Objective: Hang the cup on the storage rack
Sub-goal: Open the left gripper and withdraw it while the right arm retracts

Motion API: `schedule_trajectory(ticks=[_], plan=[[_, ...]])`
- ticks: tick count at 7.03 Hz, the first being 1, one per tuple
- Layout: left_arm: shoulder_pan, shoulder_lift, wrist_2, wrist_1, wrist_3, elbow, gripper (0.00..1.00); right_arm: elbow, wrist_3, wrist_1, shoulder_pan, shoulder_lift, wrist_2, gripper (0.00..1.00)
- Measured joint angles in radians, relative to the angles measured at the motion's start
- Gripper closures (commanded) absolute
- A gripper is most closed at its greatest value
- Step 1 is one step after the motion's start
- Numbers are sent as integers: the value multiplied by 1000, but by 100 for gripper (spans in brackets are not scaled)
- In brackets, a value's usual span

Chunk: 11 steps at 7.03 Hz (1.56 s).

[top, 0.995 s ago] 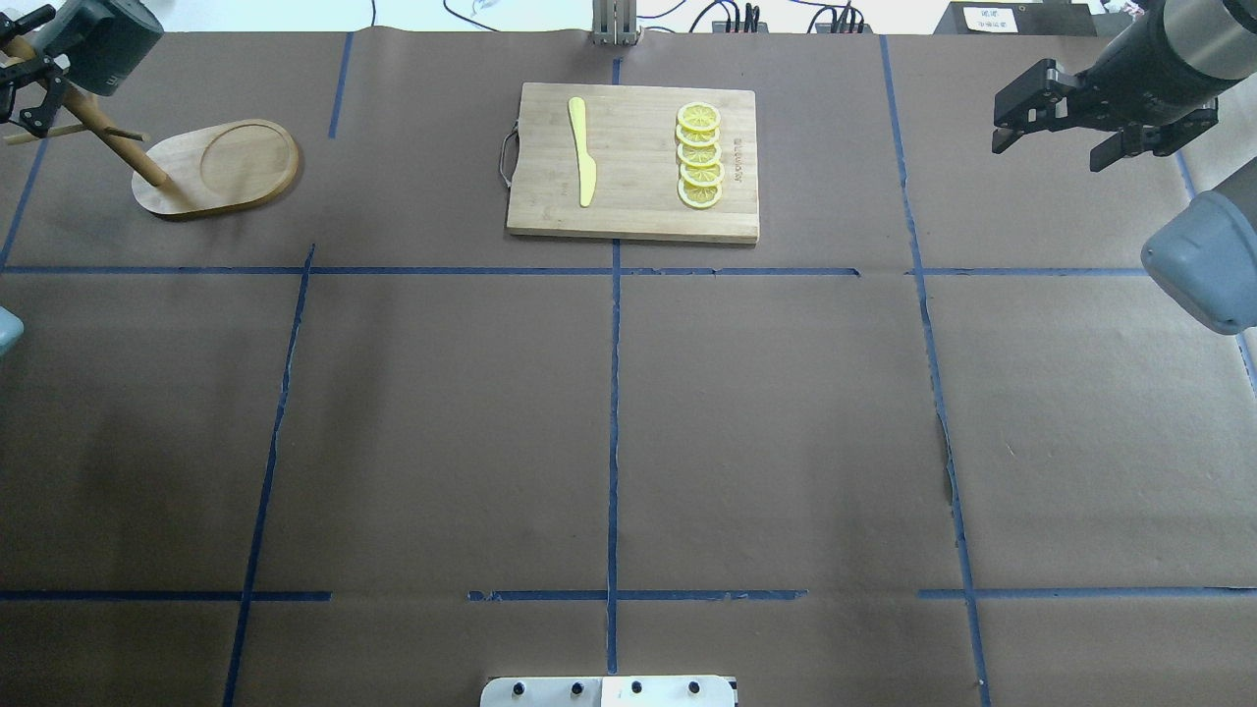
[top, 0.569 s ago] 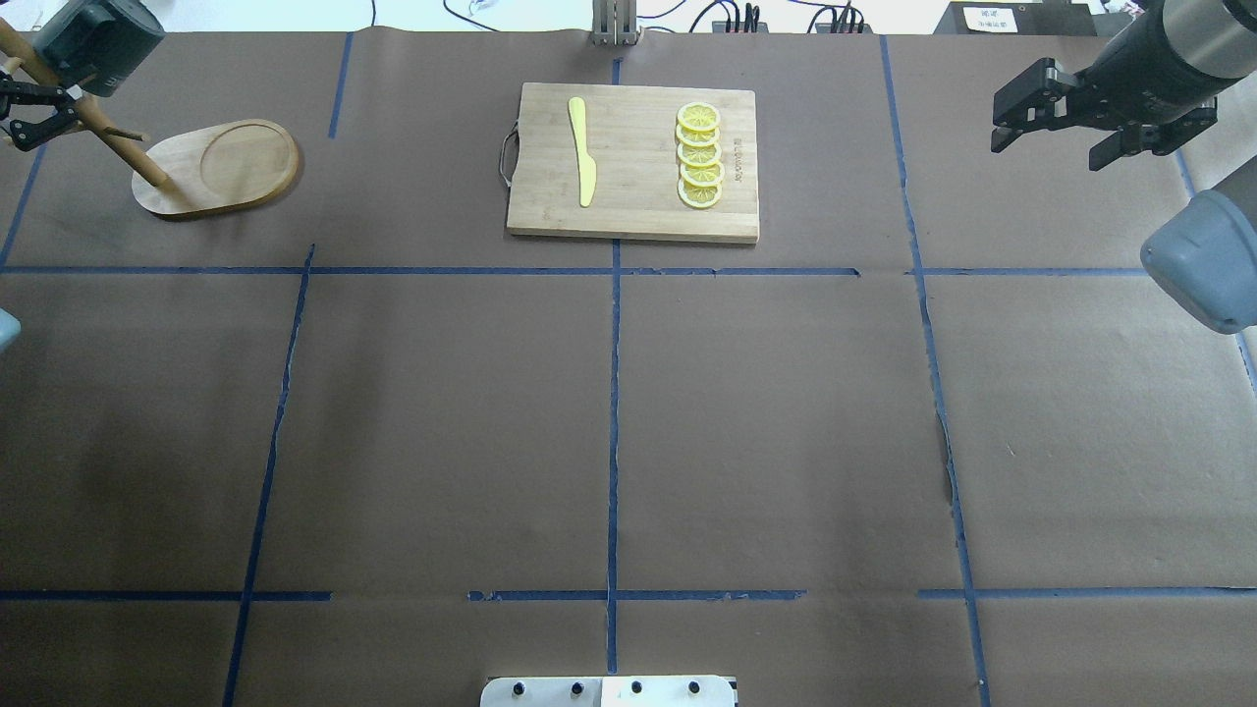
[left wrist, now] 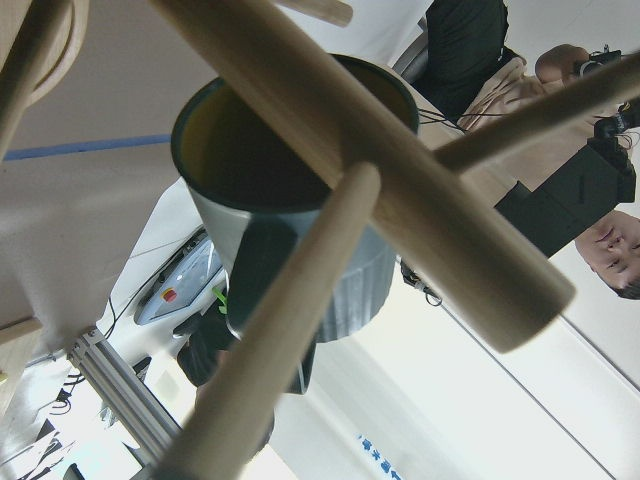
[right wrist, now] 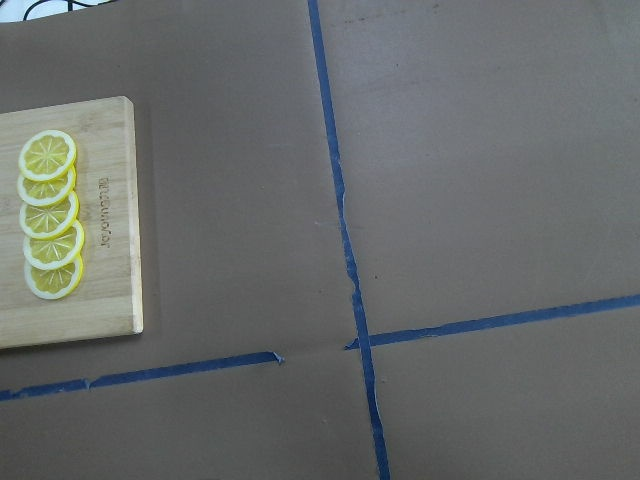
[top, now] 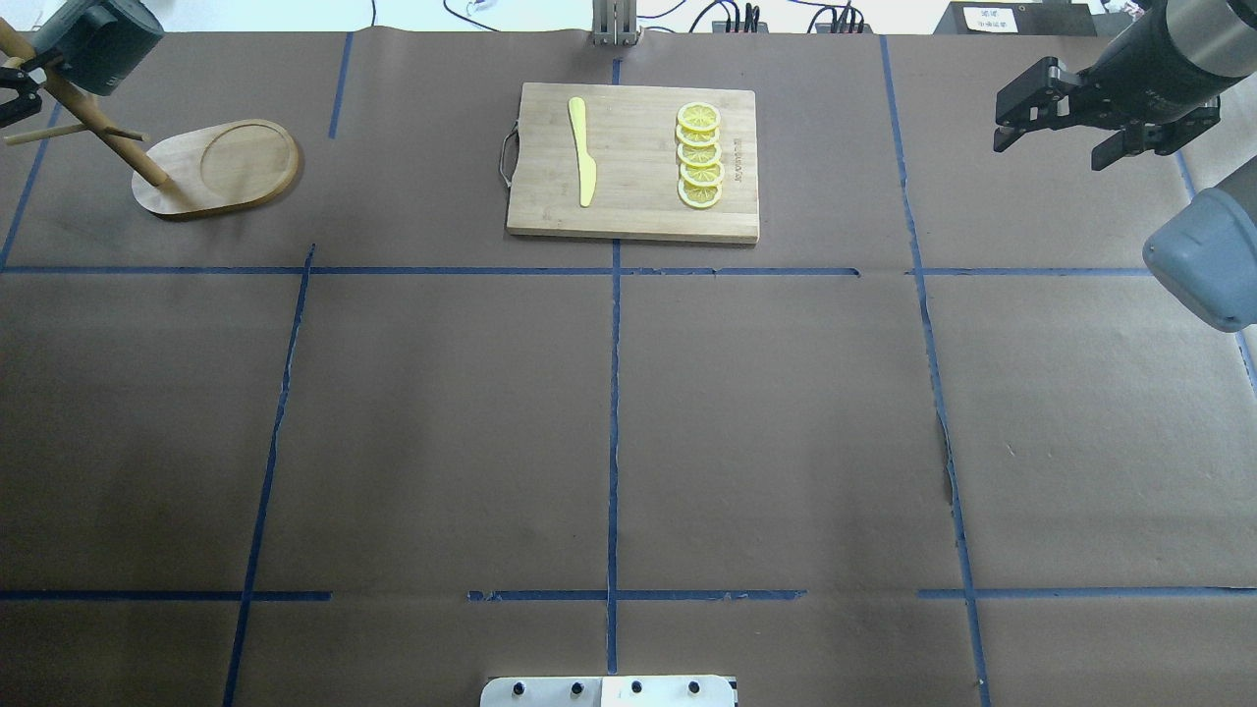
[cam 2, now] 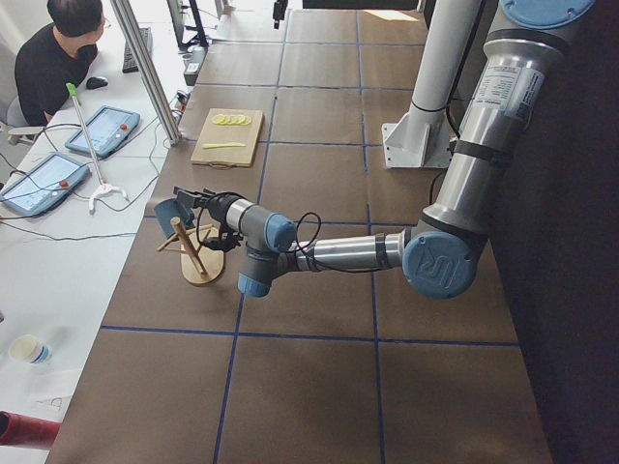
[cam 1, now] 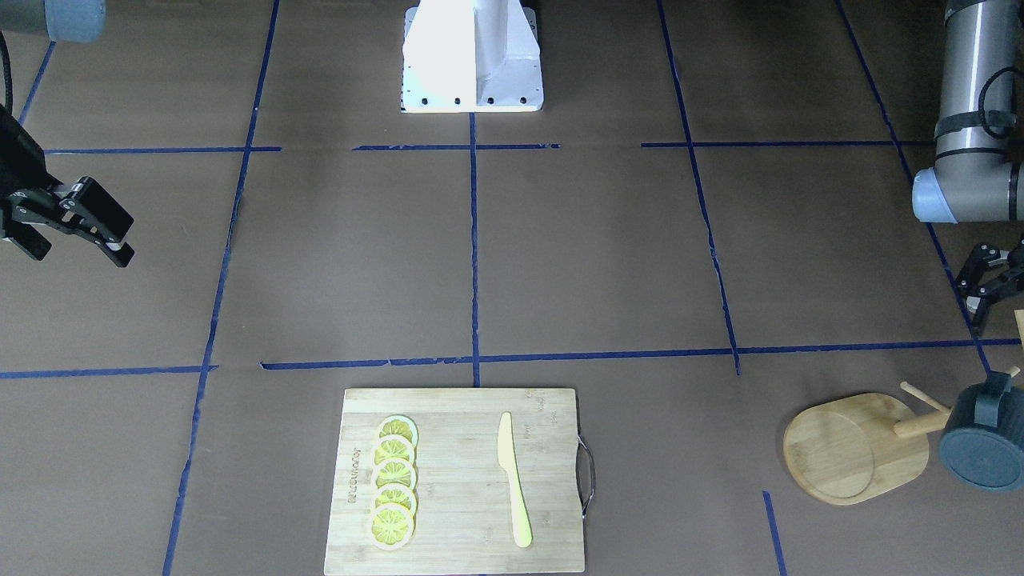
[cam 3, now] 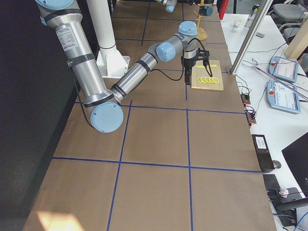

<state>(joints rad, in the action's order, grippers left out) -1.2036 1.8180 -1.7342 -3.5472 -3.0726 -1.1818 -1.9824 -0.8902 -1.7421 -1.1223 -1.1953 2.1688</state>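
cup [left wrist: 366, 296]: dark blue-grey, ribbed, olive-yellow inside; hangs by its handle on a peg of the storage rack [cam 1: 848, 452]
place: far left corner of the worktop [top: 609, 412]
cutting board [top: 633, 196]: five lemon slices [top: 699, 155], yellow knife [top: 583, 149]
left claw [cam 1: 978, 290]: spread, near the rack, pinching nothing
right claw [top: 1049, 152]: spread, empty

We lose the left gripper [cam 1: 978, 286] at the frame edge, overhead and front — can't read its jaws. The cup [cam 1: 982, 448] is clipped by the front view's edge; the storage rack [top: 108, 137] — post top cut off overhead.
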Motion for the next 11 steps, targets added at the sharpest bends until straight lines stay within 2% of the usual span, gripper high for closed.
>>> schedule_trajectory(ticks=[2,3,5,6,9,11], plan=[[-53,-77,-62,149,51,-195,0,0,1,0,-5,-10,-1,0],[-101,-109,-112,189,191,-251,0,0,2,0,-10,-19,-1,0],[-182,-163,-222,279,702,-295,0,1,9,2,-26,-50,4,0],[-210,-170,-247,357,973,-305,0,2,17,4,-32,-68,5,0],[-292,-176,-258,724,1735,-387,0,6,38,1,-55,-108,-4,0],[-328,-207,-262,945,2177,-420,0,11,41,3,-64,-124,-55,0]])
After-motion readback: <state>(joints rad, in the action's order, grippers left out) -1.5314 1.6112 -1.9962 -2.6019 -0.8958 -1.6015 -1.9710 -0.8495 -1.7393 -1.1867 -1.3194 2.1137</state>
